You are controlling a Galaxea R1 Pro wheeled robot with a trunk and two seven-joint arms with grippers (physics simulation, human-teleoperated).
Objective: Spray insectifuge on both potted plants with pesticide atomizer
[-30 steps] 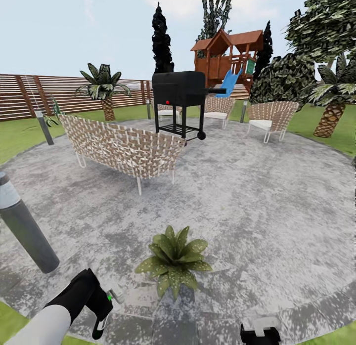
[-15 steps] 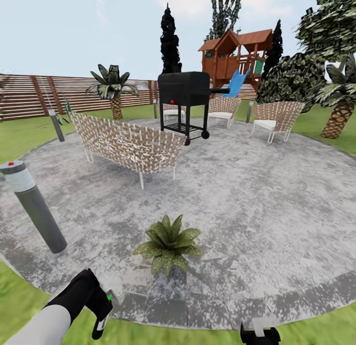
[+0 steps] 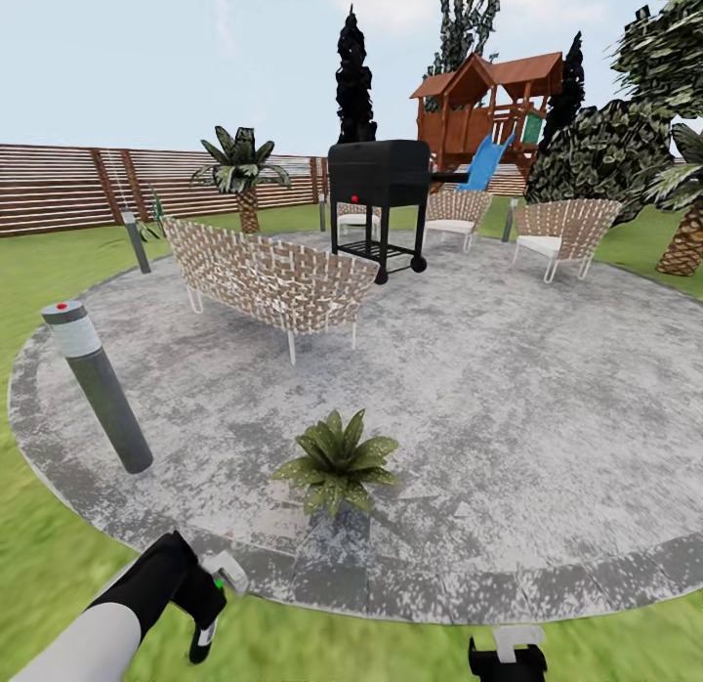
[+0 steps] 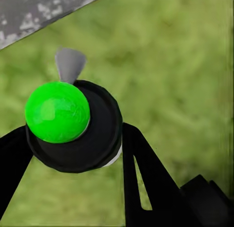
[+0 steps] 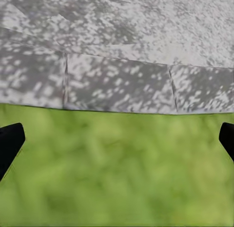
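Now the left pincer [image 3: 207,618] clamps the pesticide atomizer [image 4: 73,124], potted plant [image 3: 337,462] ahead and rightward; right pincer [image 3: 508,653] gapes empty.

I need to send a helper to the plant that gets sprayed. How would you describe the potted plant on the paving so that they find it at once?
Start at the round grey paved patch and go to its near edge, in front of the woven bench. The potted plant stands there alone on the paving, right of the grey bollard. It is a low rosette of pointed, pale-speckled green leaves, far smaller than the palms.

One potted plant [image 3: 337,459], four bollards [image 3: 98,386] — three wicker seats [image 3: 268,277], one grill [image 3: 381,189].
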